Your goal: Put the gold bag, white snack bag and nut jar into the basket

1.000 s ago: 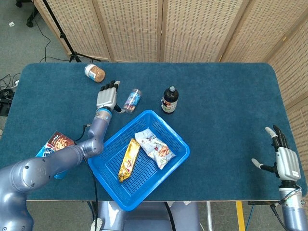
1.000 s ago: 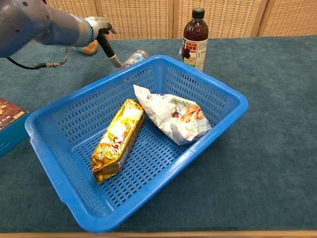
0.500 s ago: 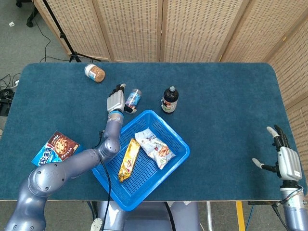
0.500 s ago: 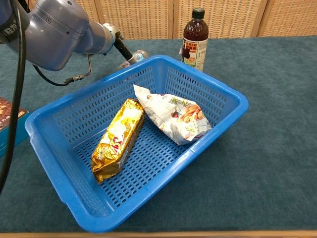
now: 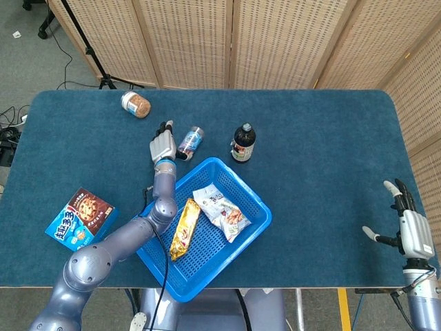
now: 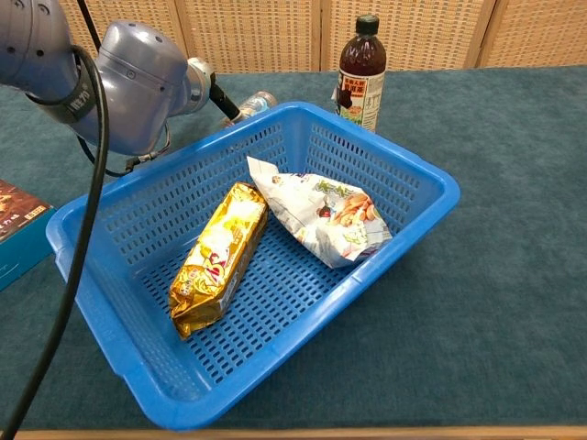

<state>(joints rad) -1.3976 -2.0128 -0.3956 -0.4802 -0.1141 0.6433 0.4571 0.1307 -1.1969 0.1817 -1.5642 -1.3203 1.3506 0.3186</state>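
Left robot hand hovers empty, fingers apart, beside a small bottle. Nearer me sits the basket, already holding white snack bag and gold bag. I still need the nut jar, beyond it.

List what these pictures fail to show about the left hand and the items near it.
- Left hand: chest view hides nearly all of it behind the grey arm; only dark fingers show. Head view leaves contact with the small clear lying bottle unsettled.
- Brown-filled nut jar with white lid: absent from chest view, arm in the way.
- Blue cookie box: cut off by chest view's left edge.
- Dark drink bottle's label: too small.
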